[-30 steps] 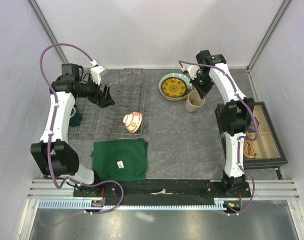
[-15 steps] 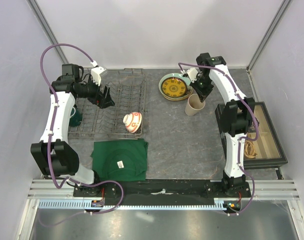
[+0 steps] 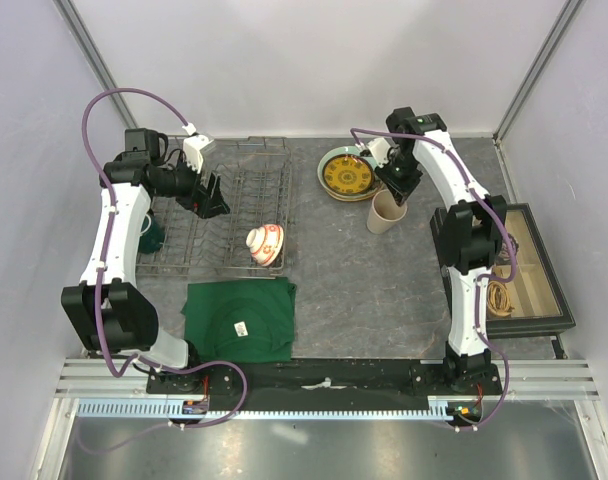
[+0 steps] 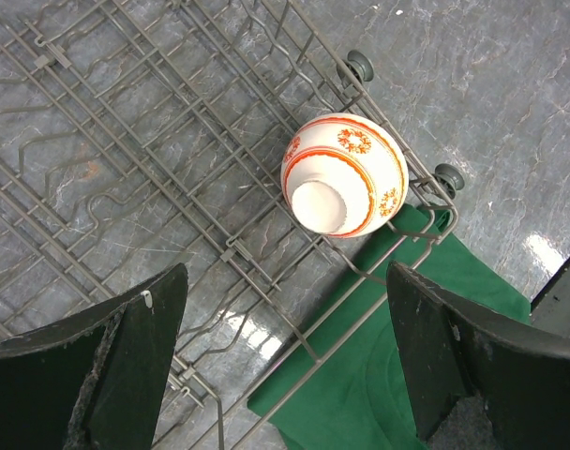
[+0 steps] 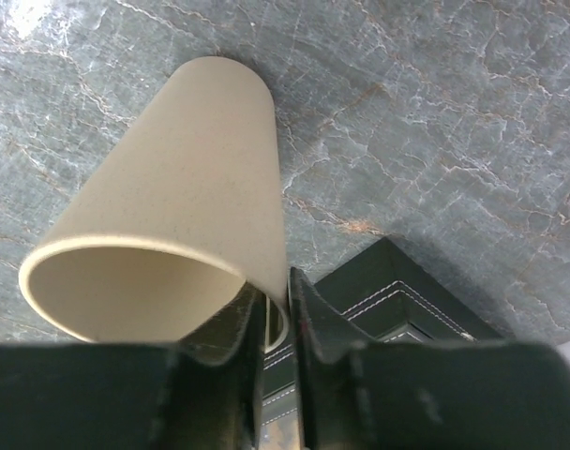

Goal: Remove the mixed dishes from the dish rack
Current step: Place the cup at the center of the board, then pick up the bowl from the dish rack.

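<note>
The grey wire dish rack (image 3: 234,205) stands at the back left and fills the left wrist view (image 4: 154,141). The small red-and-white bowl (image 3: 265,243) lies upside down at its near right corner, also in the left wrist view (image 4: 343,173). The dark green mug (image 3: 152,233) sits at the rack's left side. My left gripper (image 3: 209,197) hovers open and empty over the rack (image 4: 285,366). The yellow-and-dark patterned plate (image 3: 346,175) lies on the pale teal plate (image 3: 326,186) on the table; I cannot make out the cream floral plate. My right gripper (image 3: 394,185) is shut on the rim of the tall beige cup (image 3: 386,212), which is tilted (image 5: 182,234).
A dark green folded cloth (image 3: 239,318) lies just in front of the rack, its edge under the rack's corner (image 4: 397,375). A black compartment box (image 3: 524,265) sits at the right edge, also in the right wrist view (image 5: 407,300). Grey marbled tabletop lies between the rack and the plates.
My right gripper has shifted slightly left and toward the near side with the beige cup. The left arm and the bowl have not moved.
</note>
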`<state>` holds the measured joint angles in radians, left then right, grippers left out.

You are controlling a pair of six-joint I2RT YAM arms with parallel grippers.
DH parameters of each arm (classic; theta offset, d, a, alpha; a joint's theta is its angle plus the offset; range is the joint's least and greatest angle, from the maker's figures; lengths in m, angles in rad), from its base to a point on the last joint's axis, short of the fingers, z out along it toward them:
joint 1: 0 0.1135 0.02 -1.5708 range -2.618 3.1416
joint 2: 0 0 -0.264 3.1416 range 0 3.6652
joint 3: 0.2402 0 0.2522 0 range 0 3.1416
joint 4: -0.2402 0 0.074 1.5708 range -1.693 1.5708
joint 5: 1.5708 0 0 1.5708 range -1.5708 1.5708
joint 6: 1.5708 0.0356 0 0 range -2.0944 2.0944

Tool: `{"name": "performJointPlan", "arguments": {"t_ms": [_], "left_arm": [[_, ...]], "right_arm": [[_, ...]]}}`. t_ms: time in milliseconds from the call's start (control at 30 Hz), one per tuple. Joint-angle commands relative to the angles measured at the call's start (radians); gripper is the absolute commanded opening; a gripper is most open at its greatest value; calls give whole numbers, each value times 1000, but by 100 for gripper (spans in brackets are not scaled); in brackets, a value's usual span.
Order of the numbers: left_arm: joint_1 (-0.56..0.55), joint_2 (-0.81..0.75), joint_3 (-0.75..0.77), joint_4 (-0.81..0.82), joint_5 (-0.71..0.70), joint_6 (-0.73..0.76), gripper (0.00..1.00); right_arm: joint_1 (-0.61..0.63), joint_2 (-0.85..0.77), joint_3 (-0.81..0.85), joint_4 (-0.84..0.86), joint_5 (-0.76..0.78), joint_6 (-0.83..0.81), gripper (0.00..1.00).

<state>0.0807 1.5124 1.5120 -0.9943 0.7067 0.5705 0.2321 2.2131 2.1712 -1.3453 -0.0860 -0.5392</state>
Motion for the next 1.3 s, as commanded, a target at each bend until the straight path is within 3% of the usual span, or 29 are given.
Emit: {"name": "performJointPlan", "arguments": {"t_ms": [0, 467, 700, 1000, 1267], "left_arm": [[-6, -1, 40, -6, -13, 40, 93], [-9, -3, 42, -10, -15, 43, 93], [-9, -1, 42, -14, -16, 45, 93], [-10, -3, 34, -14, -18, 46, 93], [-70, -32, -58, 38, -105, 46, 93]], "right_arm": [[9, -50, 1, -114, -12, -5, 24], [19, -46, 32, -114, -9, 8, 35], [22, -46, 53, -112, -11, 16, 47], [24, -56, 84, -112, -12, 27, 55], [24, -92, 119, -114, 3, 35, 59]]}}
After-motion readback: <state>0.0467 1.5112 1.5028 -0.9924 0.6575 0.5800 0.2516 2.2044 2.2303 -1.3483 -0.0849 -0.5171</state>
